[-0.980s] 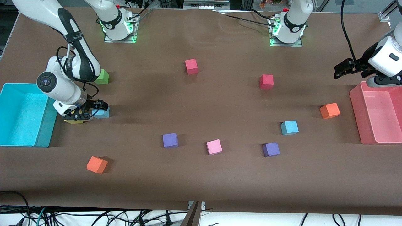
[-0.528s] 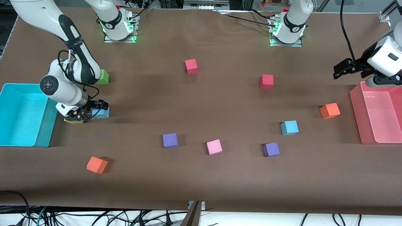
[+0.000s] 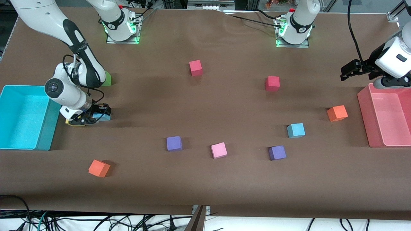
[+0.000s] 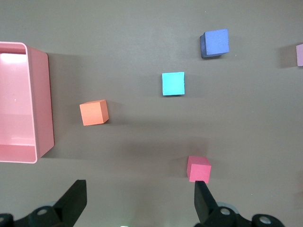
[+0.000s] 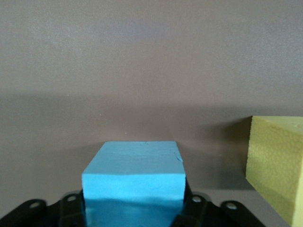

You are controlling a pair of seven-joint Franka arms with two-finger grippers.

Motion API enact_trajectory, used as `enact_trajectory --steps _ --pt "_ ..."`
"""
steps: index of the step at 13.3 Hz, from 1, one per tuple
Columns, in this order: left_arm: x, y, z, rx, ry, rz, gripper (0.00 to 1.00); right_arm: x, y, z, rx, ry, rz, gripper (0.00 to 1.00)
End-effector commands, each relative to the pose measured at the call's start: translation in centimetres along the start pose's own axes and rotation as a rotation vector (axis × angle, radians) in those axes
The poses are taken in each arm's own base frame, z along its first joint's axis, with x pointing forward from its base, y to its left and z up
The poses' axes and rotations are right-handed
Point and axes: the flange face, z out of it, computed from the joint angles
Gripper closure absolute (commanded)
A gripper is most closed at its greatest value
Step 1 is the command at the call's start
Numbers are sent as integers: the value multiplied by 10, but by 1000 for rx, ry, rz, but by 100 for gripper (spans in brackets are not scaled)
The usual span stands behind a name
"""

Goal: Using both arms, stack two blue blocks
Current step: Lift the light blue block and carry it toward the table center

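Front view: brown table [image 3: 205, 106] scattered with foam cubes. Toward the right arm's end, the right gripper [image 3: 93, 116] is down at table level beside a turquoise bin [image 3: 45, 128], its fingers closing on a blue block [image 3: 105, 116] that is mostly hidden by the gripper. A yellow cube [image 3: 73, 123] sits just beside it, and a green cube [image 3: 108, 79] lies farther from the camera. The second blue block [image 3: 296, 130] rests alone toward the left arm's end, well apart from the first, with an orange cube [image 3: 337, 113] and a purple cube [image 3: 277, 152] near it. The left gripper [image 3: 346, 72] waits in the air over the table edge by a pink bin [image 3: 364, 112], fingers spread wide and empty.

Left wrist view: looking straight down, the left gripper's two black fingers [image 4: 204, 201] stand wide apart with nothing between them. Below lie the second blue block [image 4: 173, 83], untouched, an orange cube [image 4: 93, 112], a red cube [image 4: 199, 169], a purple cube [image 4: 215, 43] and the pink bin [image 4: 42, 109].

Right wrist view: the first blue block [image 5: 134, 182] fills the space between the right gripper's fingers, not yet clamped, with the yellow cube [image 5: 277, 163] close alongside on the table.

Progress, as a judgement: one block appears nearly grasped but looks not yet lifted. Lifting it, carrying it over and setting it on the other block all remain. No stack exists yet.
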Motion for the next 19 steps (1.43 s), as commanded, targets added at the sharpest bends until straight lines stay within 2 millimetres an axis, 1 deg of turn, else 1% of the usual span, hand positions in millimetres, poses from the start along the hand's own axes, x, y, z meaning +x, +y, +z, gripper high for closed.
enact_trajectory --steps 1,2,4,6,8,11,12,13,14,15,16,18,19 --pt "0 1 -7 -7 7 15 0 2 -7 -7 8 18 -20 74" --pt "0 2 -7 -7 7 16 0 4 -8 -17 7 36 -27 74" --pt "-1 2 -7 -7 7 16 0 10 -8 -44 2 60 -33 74" --pt "0 3 -7 -14 6 17 0 23 -7 -75 2 4 -35 74" --pt "0 3 -7 -14 6 17 0 39 -10 -116 6 -73 -40 74" --pt "-1 2 -8 -15 8 15 0 55 -8 -181 8 -142 -37 73" --pt "0 2 -7 -15 6 15 0 58 -13 -197 10 -162 -42 73" --pt "0 2 -7 -15 6 15 0 61 -21 -215 14 -176 -53 73" --pt "0 3 -7 -14 6 17 0 62 -37 -228 27 -190 -43 73" --pt "-1 3 -8 -15 8 17 0 60 -63 -232 45 -205 10 73" --pt "-1 3 -8 -18 7 17 0 59 -100 -235 55 -206 79 73" --pt "-4 4 -11 -39 11 17 0 54 -171 -231 49 -196 186 73" --pt "-5 5 -12 -39 13 17 0 54 -209 -222 51 -189 207 73"
